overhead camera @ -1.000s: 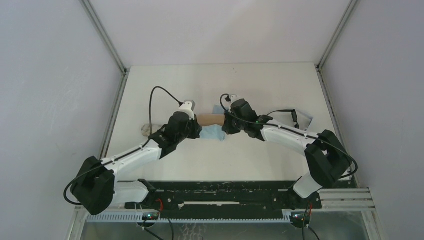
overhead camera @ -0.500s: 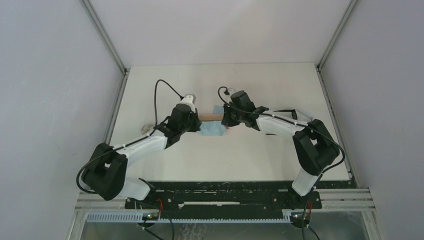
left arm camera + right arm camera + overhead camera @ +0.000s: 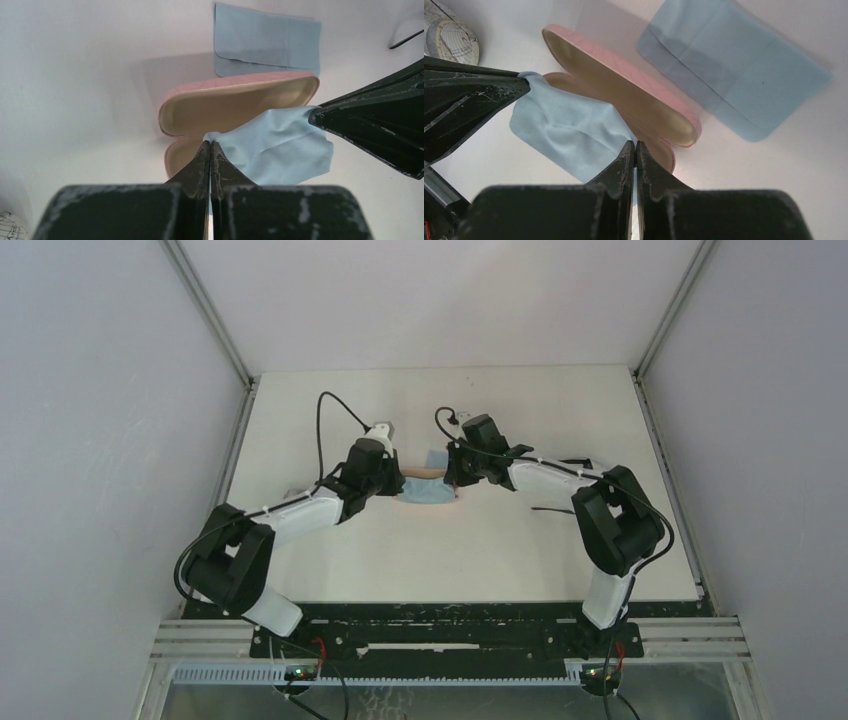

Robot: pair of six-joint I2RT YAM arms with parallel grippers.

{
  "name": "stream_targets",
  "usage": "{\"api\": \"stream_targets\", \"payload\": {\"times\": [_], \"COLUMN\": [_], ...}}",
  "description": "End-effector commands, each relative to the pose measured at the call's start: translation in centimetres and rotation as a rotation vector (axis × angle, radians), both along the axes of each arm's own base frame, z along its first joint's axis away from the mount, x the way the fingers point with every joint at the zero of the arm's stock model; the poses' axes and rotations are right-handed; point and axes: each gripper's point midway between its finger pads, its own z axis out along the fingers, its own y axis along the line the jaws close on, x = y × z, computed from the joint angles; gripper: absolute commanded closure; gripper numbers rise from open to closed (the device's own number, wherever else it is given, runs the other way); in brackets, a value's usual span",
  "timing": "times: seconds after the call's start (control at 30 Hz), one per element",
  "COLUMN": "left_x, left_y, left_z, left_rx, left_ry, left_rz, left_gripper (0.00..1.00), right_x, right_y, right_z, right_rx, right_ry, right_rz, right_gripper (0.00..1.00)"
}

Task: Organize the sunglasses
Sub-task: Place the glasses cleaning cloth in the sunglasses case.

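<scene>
Pinching one held cloth [image 3: 280,145] between them, the left fingers [image 3: 206,150] and right fingers [image 3: 629,150] are each closed tight on an opposite corner. The light-blue fabric is slung just above the open pink case [image 3: 235,102].

The sunglasses [image 3: 553,510] are in neither grip. They lie on the desk [image 3: 480,560] to the right of the case, close by the right forearm and well apart from both sets of fingertips. Only a thin dark temple arm shows, running roughly across the desk. The frame is hidden, so its long axis cannot be confirmed.

Judgement: the right arm is the nearer for a pickup, once it lets go of its corner.

A second cloth [image 3: 267,40] lies flat just beyond the case, and a grey-patterned case [image 3: 449,32] sits to the left. The surface is smooth and white, with bare desk towards the bases.
</scene>
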Motion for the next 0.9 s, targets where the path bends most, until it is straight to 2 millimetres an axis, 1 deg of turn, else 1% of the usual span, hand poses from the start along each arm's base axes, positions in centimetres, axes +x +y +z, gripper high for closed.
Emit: {"api": "stream_targets", "payload": {"times": [0.0,0.23,0.3,0.57,0.87], "left_x": [2.4,2.9,3.1,3.6,3.9], "left_y": [-1.2,-1.0,-0.9,-0.7,-1.0], "left_z": [2.8,2.2,2.1,1.5,1.2], "left_rx": [-0.037,-0.03,-0.028,-0.014,-0.014], "left_ry": [-0.086,-0.08,-0.079,-0.071,-0.063], "left_rz": [-0.028,-0.025,-0.024,-0.021,-0.03], "left_gripper": [1.0,1.0,1.0,1.0,1.0], "right_x": [2.1,2.5,3.1,3.6,3.7], "right_y": [0.7,0.5,0.8,0.6,0.5], "right_z": [1.7,0.7,1.4,1.1,0.7], "right_rx": [0.037,0.03,0.04,0.036,0.033], "right_ry": [-0.061,-0.045,-0.06,-0.06,-0.053], "right_rz": [0.017,0.013,0.014,0.006,0.001], "right_gripper": [1.0,1.0,1.0,1.0,1.0]}}
